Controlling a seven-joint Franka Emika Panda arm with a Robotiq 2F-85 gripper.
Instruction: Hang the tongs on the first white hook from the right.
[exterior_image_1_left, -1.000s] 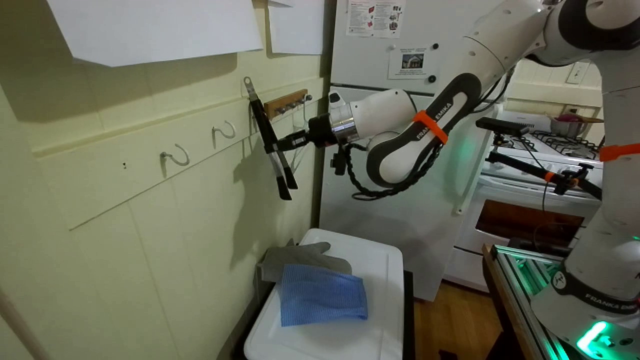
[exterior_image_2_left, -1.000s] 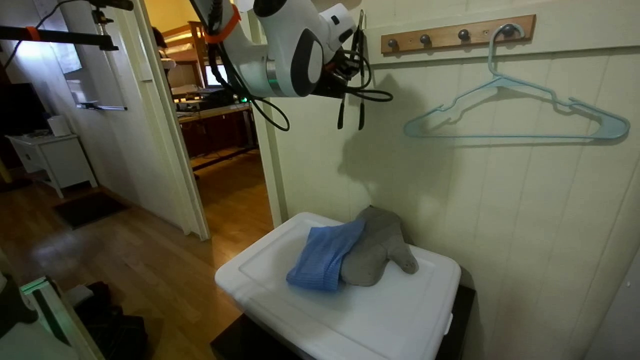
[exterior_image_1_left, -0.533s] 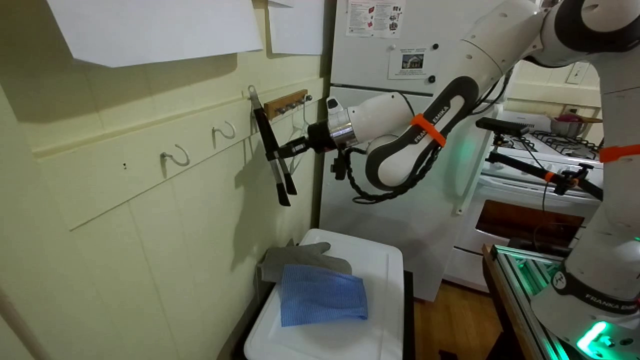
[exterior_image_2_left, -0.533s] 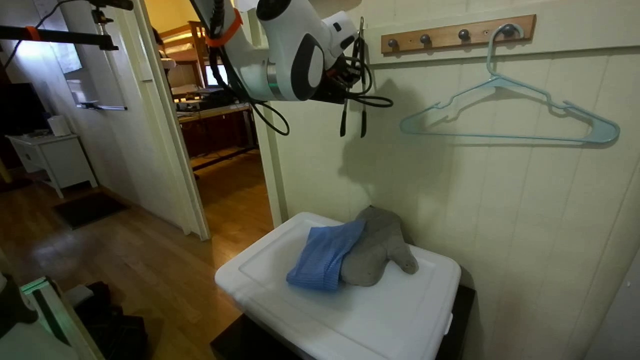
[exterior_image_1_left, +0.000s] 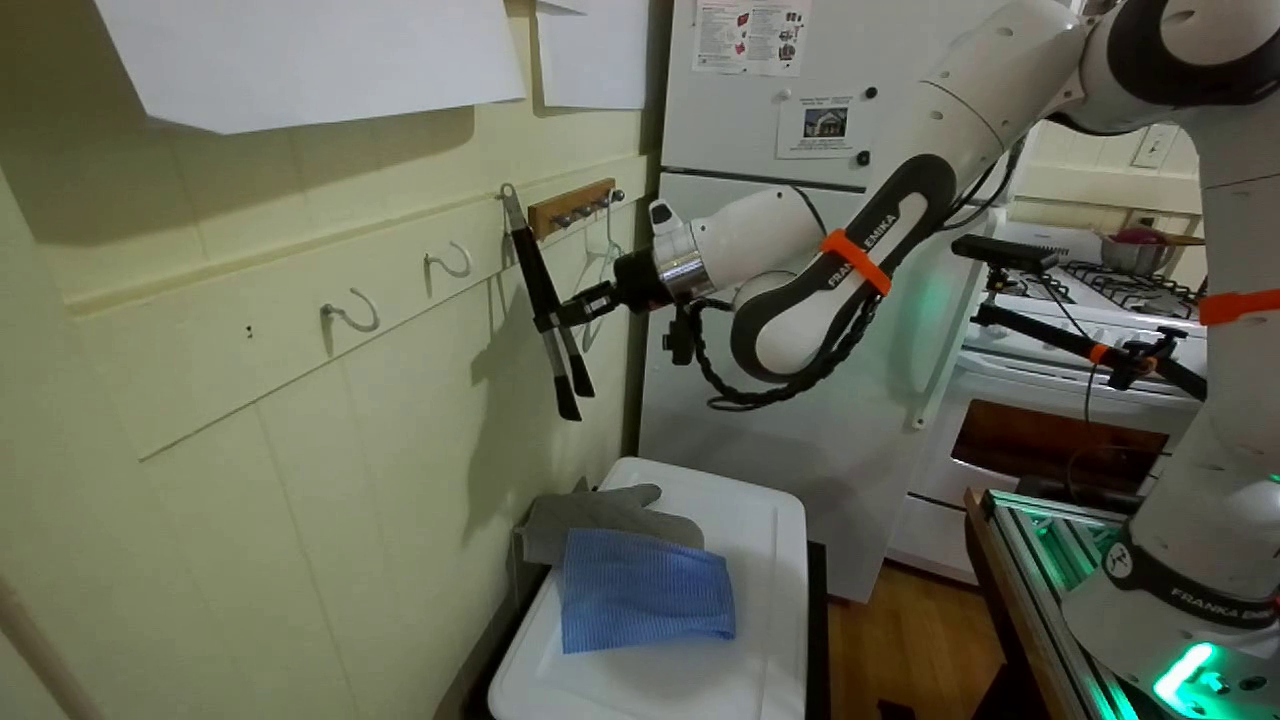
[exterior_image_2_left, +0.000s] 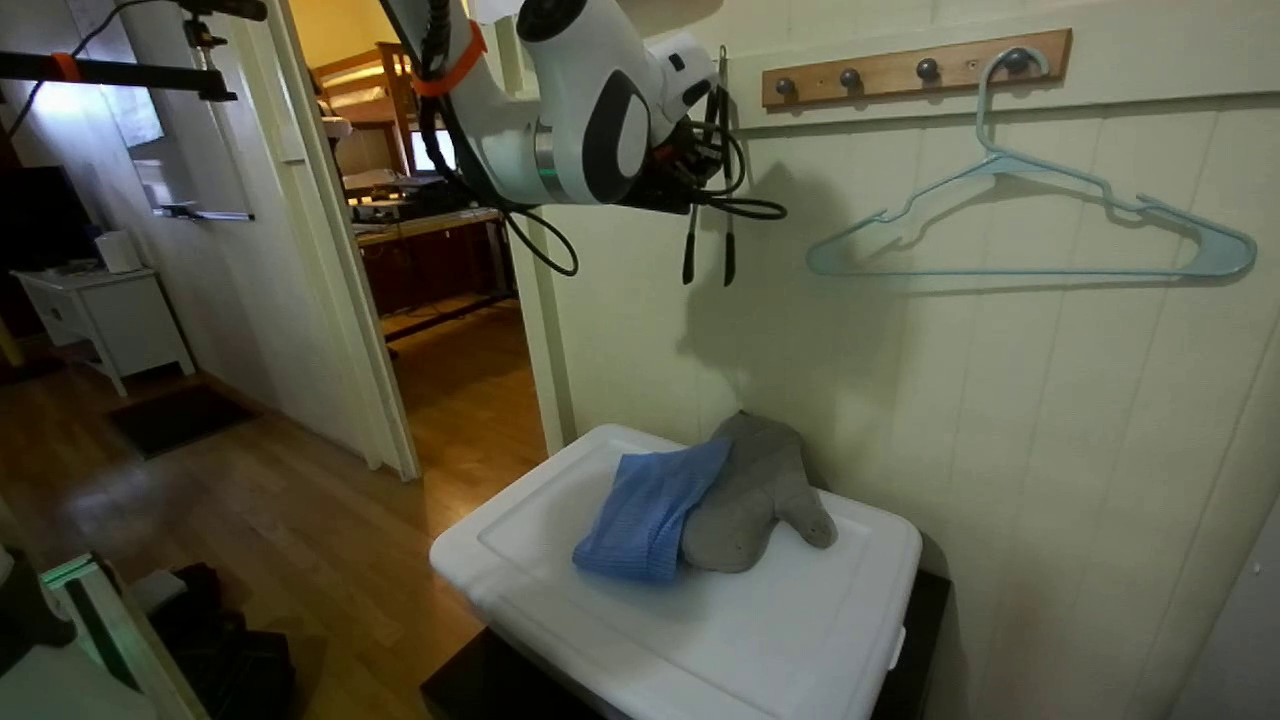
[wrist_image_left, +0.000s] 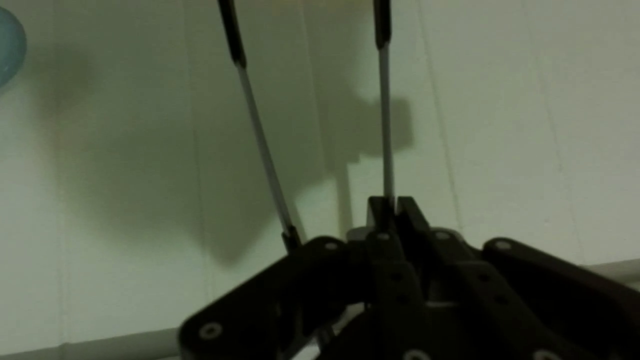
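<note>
From over here my gripper (wrist_image_left: 394, 202) has its jaws pinched on one arm of the tongs (exterior_image_1_left: 534, 268), which tilt tips-down just left of center in an exterior view. Two white hooks (exterior_image_1_left: 467, 262) show further left; honestly can't tell if the tongs' top end is caught on anything.

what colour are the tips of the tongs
The tips of the tongs are black, seen best in an exterior view.
</note>
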